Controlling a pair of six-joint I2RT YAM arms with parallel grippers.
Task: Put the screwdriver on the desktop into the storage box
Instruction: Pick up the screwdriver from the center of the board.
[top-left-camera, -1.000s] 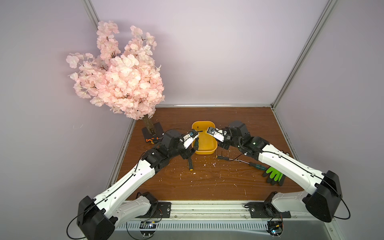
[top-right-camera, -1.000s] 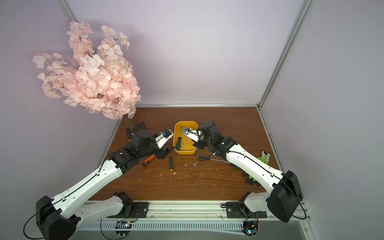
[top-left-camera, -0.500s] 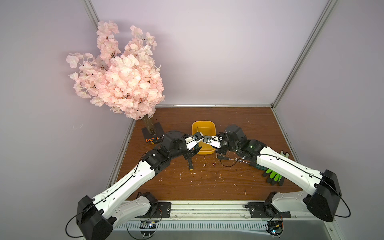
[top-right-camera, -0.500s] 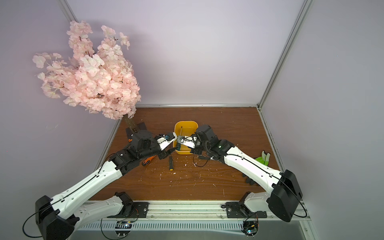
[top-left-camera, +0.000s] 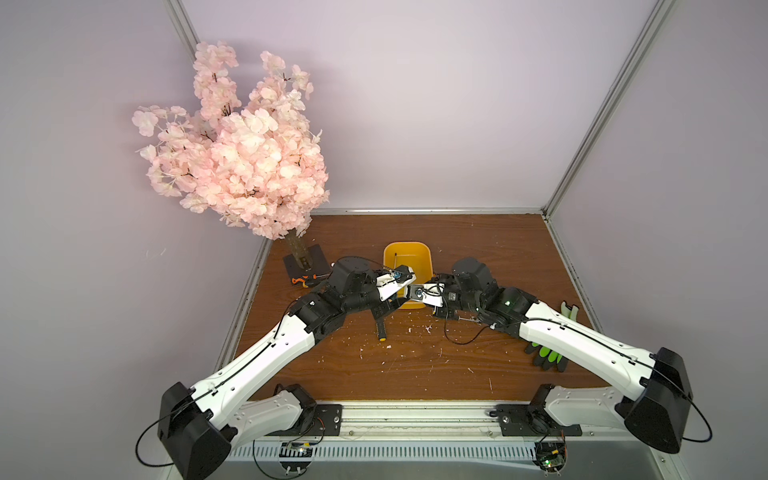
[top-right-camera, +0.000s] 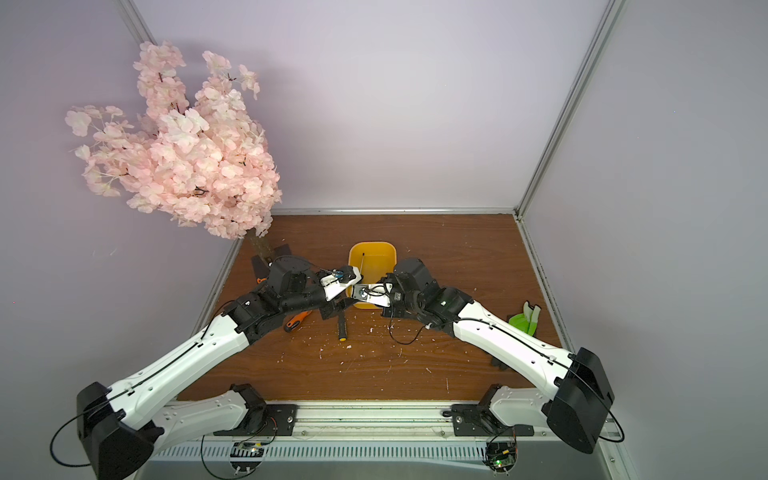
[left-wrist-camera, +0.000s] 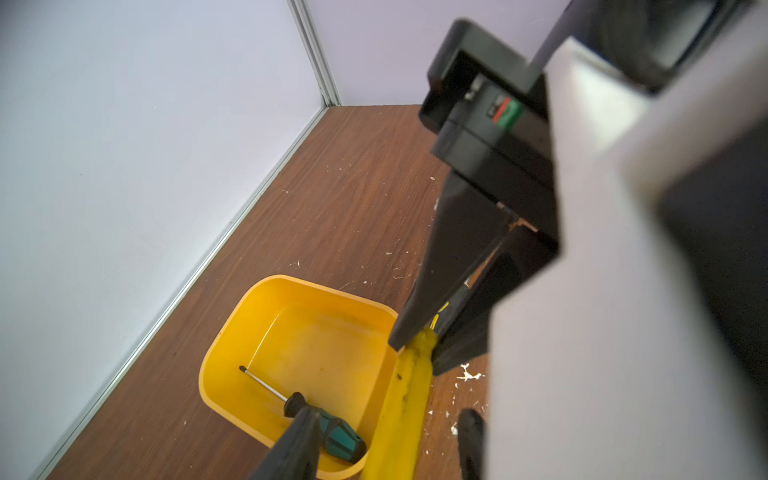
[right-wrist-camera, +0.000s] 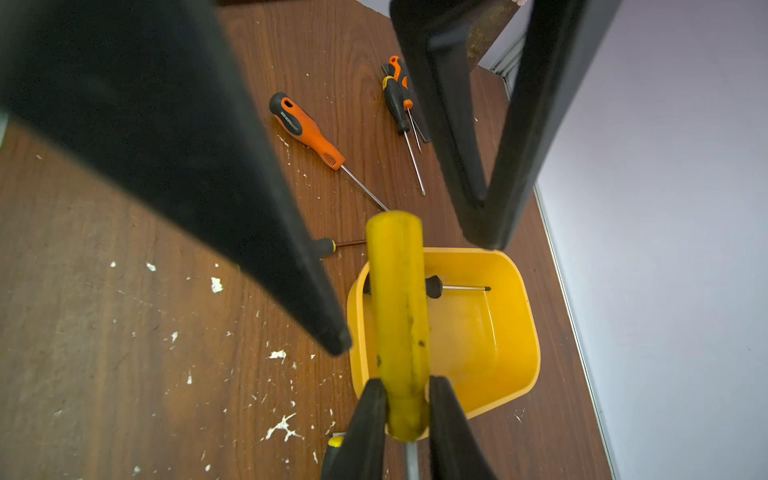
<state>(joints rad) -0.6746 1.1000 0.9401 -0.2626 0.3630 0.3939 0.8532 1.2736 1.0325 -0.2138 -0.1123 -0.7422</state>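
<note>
My right gripper (right-wrist-camera: 407, 386) is shut on a yellow-handled screwdriver (right-wrist-camera: 399, 316), held level over the near rim of the yellow storage box (right-wrist-camera: 490, 340). My left gripper (left-wrist-camera: 384, 440) is open; its fingers (left-wrist-camera: 291, 449) stand on either side of the handle's free end (left-wrist-camera: 409, 395) without touching it. A green-and-black screwdriver (left-wrist-camera: 338, 436) lies inside the box. In both top views the two grippers meet at the box's front edge (top-left-camera: 409, 305) (top-right-camera: 365, 305) on the brown desktop (top-left-camera: 415, 365).
On the desktop lie an orange-handled screwdriver (right-wrist-camera: 305, 131) (top-right-camera: 296, 321), two thin screwdrivers (right-wrist-camera: 397, 99), and a black-and-yellow one (top-left-camera: 380, 330). Green gloves (top-left-camera: 548, 357) lie at the right. A pink blossom tree (top-left-camera: 241, 166) stands back left. White flecks litter the board.
My right gripper has carried the yellow-handled screwdriver left and nearer, to the box's front rim. My left gripper has come to meet it and its jaws have narrowed round the handle.
</note>
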